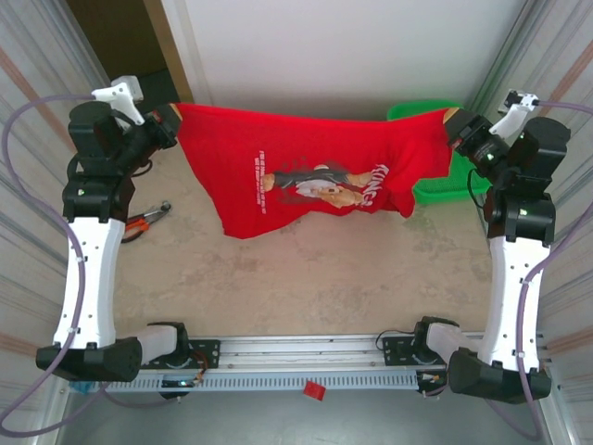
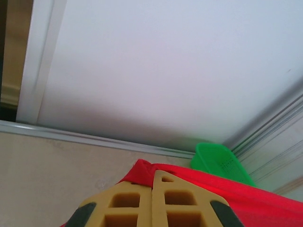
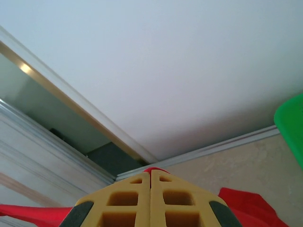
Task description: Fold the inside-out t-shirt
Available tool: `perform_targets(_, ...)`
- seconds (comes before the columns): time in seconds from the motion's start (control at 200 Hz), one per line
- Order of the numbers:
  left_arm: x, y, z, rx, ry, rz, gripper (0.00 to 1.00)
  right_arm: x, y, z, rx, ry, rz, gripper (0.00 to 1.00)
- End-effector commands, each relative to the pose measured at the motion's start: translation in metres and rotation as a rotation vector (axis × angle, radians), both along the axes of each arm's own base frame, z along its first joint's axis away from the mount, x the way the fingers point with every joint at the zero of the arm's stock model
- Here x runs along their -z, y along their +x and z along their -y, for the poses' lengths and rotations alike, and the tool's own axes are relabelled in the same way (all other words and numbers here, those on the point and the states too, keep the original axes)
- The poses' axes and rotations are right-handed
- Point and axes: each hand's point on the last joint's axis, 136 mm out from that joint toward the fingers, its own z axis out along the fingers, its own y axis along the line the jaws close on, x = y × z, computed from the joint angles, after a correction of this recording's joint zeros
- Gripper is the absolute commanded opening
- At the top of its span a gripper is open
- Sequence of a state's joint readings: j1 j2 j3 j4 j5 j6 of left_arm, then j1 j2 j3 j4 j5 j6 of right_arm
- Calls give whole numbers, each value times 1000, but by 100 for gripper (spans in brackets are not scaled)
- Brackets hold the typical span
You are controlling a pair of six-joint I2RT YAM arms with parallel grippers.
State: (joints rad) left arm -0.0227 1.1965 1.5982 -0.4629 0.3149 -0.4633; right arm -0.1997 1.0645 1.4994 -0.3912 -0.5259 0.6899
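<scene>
T-shirt [image 1: 306, 176], one, bright red, hangs stretched in the air above the far half of the desk [image 1: 324, 269]. A cartoon print with white lettering faces up and its lower edge sags unevenly. Left fingers [image 2: 128, 203] and right fingers [image 3: 128, 203] each pinch an upper corner, pressed together on the cloth. One green mesh basket [image 1: 417, 110] sits behind its right end.

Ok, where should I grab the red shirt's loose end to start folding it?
Probably the drooping bottom corner of the shirt, pinched from the near side. The left gripper and right gripper hold its top edge stretched, so that corner hangs lowest and unheld.
</scene>
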Motion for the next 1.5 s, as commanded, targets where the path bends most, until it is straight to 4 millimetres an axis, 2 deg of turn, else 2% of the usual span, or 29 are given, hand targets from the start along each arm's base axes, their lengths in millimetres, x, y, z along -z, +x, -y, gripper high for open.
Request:
perform_targets(0.0,-41,-21,-11,-31,16,104,0,-61,-37,1,19,8,162,0)
perform_targets(0.12,-73,-30,-14,-41,12,176,0,-104,-60,3,49,-7,271,0)
perform_targets(0.205,-76,-16,-13,-33,13,171,0,-117,-51,5,45,5,287,0)
perform_targets(0.286,-65,10,-14,-24,6,133,0,-110,-21,10,19,49,257,0)
perform_targets(0.396,-44,52,-14,-12,5,73,0,-83,30,12,-20,94,172,0)
perform_targets(0.481,-28,86,-15,-10,4,41,0,-62,66,0,-61,94,114,0)
perform_targets(0.586,-27,122,-15,3,-27,51,0,-43,107,-17,-97,75,57,0)
perform_targets(0.596,-27,125,-15,5,-32,53,0,-51,107,-19,-100,70,74,0)
perform_targets(0.656,-36,138,-14,17,-58,74,0,-58,121,-24,-115,66,80,0)
perform_targets(0.726,-60,140,-11,37,-90,118,0,-74,129,-26,-119,63,102,0)
perform_targets(0.797,-84,135,-9,52,-113,170,0,-98,124,-27,-121,63,145,0)
perform_targets(0.872,-111,119,-8,54,-119,229,0,-129,106,-26,-115,55,212,0)
perform_targets(0.977,-130,95,-7,60,-120,272,0,-154,81,-25,-108,49,265,0)
perform_targets(1.032,-130,85,-5,68,-124,272,0,-156,71,-26,-110,42,269,0)
perform_targets(1.127,-123,71,-2,83,-128,253,0,-146,55,-29,-108,45,261,0)
perform_targets(1.227,-101,57,1,97,-137,207,0,-129,37,-28,-91,56,245,0)
perform_targets(1.313,-89,42,3,106,-137,191,0,-123,12,-27,-81,55,252,0)
perform_targets(1.378,-91,25,4,107,-131,207,0,-128,-11,-28,-76,49,279,0)
perform_targets(1.493,-109,1,4,101,-123,258,0,-147,-44,-24,-49,30,342,0)
